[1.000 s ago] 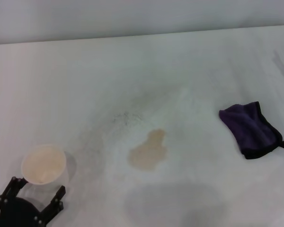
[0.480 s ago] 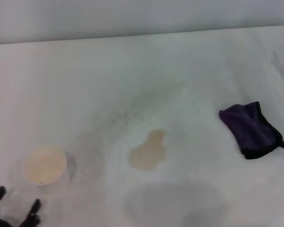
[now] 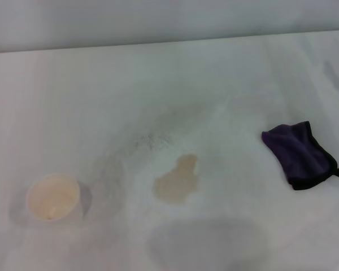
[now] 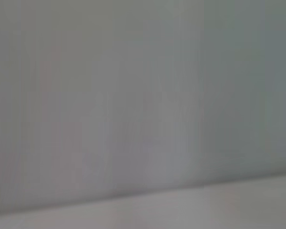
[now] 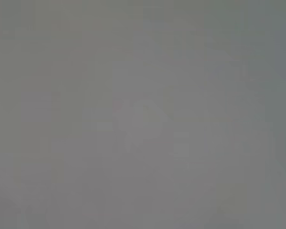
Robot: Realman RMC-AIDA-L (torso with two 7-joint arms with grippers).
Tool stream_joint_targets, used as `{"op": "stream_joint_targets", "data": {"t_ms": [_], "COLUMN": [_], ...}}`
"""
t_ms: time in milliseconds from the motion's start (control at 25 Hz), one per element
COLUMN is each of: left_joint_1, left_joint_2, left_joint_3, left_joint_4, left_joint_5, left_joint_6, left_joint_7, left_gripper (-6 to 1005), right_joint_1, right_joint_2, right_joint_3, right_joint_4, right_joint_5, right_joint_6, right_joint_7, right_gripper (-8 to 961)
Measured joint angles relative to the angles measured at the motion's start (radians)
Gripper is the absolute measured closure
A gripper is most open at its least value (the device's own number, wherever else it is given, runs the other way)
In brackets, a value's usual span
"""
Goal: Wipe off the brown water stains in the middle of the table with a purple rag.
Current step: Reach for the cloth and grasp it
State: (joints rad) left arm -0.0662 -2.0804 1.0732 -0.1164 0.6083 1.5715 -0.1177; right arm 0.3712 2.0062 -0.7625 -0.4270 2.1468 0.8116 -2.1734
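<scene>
Nothing is wiped yet. The brown stain (image 3: 177,180) sits in the middle of the table (image 3: 158,84), toward the near edge. The purple rag (image 3: 298,153) lies untouched near the right edge, well apart from it. A paper cup (image 3: 52,196) stands near the left corner. Neither gripper is in view, so their fingers cannot be judged.

Soft, even light falls on the white table (image 3: 169,84), with no glare. The paper cup (image 3: 52,197) casts a faint shadow to its right; a broad dim shadow lies near the table's front edge. The right wrist view is featureless grey blur; the left shows the table's edge against the grey wall.
</scene>
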Motion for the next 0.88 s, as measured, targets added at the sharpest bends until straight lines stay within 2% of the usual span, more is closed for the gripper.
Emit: {"op": "stream_joint_targets", "data": {"t_ms": [120, 200, 360, 480, 560, 760, 880], "left_joint_1": [-0.01, -0.011, -0.022, -0.043, -0.056, -0.09, -0.101], "left_joint_2": [0.003, 0.005, 0.009, 0.014, 0.019, 0.029, 0.037], "left_joint_3": [-0.006, -0.009, -0.009, -0.008, -0.007, -0.003, -0.004], "left_joint_4": [0.049, 0.088, 0.148, 0.172, 0.18, 0.186, 0.188], "left_joint_5": [-0.029, -0.04, -0.045, -0.045, -0.043, -0.038, -0.041], "left_joint_6": [-0.001, -0.003, -0.005, -0.007, -0.008, -0.011, -0.019], "left_joint_7": [-0.007, -0.021, -0.042, -0.061, -0.067, -0.076, -0.078], "left_gripper": [128, 128, 128, 128, 128, 127, 127], "right_joint_1": [-0.034, -0.054, -0.065, -0.054, -0.038, 0.015, 0.042], "right_joint_2": [-0.004, -0.005, -0.016, -0.028, -0.03, -0.001, 0.002], "right_joint_3": [-0.079, -0.11, -0.117, -0.117, -0.118, -0.149, -0.265], "right_joint_4": [-0.144, -0.262, -0.447, -0.596, -0.703, -0.951, -1.061], "right_joint_5": [-0.124, -0.27, -0.57, -0.841, -1.038, -1.437, -1.599], "right_joint_6": [-0.064, -0.082, -0.021, 0.084, 0.175, 0.422, 0.551], "right_joint_7": [0.267, 0.48, 0.852, 1.146, 1.319, 1.586, 1.73], "right_gripper": [109, 108, 108, 109, 109, 112, 113]}}
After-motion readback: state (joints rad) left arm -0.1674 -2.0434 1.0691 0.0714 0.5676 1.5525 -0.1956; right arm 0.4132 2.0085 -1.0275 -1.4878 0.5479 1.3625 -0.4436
